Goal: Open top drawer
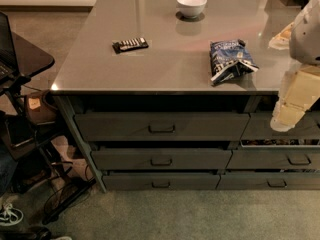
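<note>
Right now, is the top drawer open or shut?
Top drawer shut: no interior shows. Gripper hangs to its right, away from the handle.

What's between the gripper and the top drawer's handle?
Only bare drawer front, per the camera view. The cream gripper hangs right of the wide dark grey top drawer and its loop handle.

- The wide dark grey top drawer (115, 127) sat just under the glossy grey countertop (100, 64), and its small rectangular loop handle (161, 128) at centre was untouched.
- The pale cream gripper (283, 120) hung at the right edge, in front of the narrower dark grey drawer (260, 129) and well apart from that handle.
- Up top were a round white bowl (191, 5) at the back, a flat black remote-like bar (130, 44), and a crumpled blue snack bag (231, 60) near the front edge.
</note>
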You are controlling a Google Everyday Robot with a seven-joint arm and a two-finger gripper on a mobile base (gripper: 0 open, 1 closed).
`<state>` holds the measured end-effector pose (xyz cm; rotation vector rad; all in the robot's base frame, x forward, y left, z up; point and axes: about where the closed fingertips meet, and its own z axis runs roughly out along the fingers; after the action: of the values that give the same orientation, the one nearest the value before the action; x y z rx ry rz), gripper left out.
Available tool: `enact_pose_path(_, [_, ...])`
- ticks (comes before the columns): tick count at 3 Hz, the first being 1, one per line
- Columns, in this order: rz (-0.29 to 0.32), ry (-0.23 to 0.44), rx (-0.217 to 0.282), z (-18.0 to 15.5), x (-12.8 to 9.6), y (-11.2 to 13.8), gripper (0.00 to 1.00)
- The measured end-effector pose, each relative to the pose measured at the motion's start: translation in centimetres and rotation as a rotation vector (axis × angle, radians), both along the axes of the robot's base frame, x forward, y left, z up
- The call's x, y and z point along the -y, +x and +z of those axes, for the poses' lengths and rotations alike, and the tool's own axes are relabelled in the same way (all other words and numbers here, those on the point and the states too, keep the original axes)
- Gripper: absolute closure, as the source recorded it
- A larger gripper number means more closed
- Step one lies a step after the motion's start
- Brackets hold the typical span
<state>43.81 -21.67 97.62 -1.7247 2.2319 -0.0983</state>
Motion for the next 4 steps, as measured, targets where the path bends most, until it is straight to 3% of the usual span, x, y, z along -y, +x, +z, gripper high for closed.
enact_pose_path(2, [0.002, 0.023, 0.004, -1.0, 0.1, -0.1, 0.0])
enact_pose_path(3, [0.009, 0.109, -0.038, -6.1, 0.8, -0.3, 0.0])
enact_pose_path(4, [-0.036, 0.306, -0.134, -17.1, 0.8, -0.7, 0.0])
